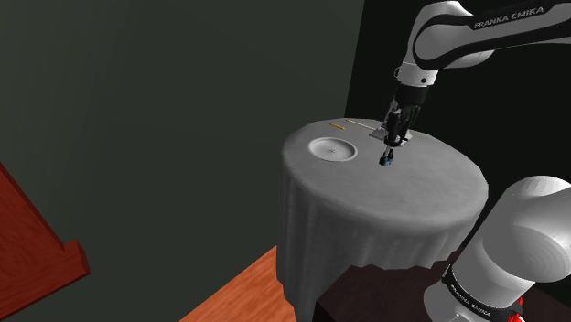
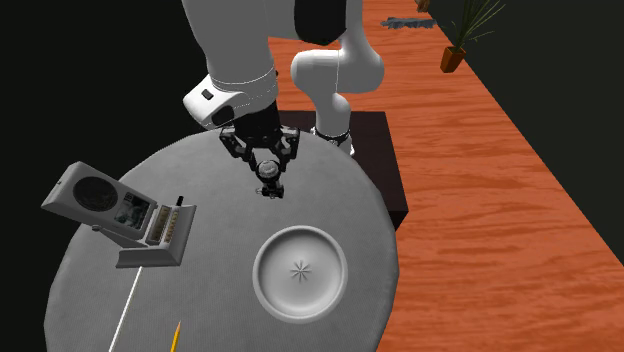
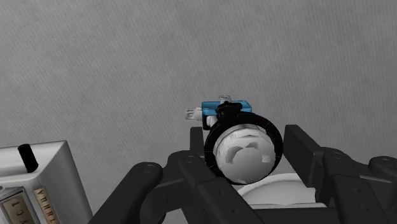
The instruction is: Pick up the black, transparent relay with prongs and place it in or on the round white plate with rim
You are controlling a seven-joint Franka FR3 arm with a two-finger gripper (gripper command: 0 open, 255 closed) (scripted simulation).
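The relay is a black-ringed clear cylinder with a blue base and small pale prongs. It sits clasped between my black fingers. In the second exterior view my gripper points down over the round grey table, shut on the relay near the side closest to the stand. I cannot tell whether the relay touches the cloth. The round white plate with a rim lies a short way from the gripper, toward that view's bottom. In the shoulder view the plate is left of the gripper and the relay.
A grey boxy meter with an open lid lies at the table's left in the second exterior view, close beside the gripper in the wrist view. A yellow pencil and a thin white rod lie near it. The cloth drapes to a wooden floor.
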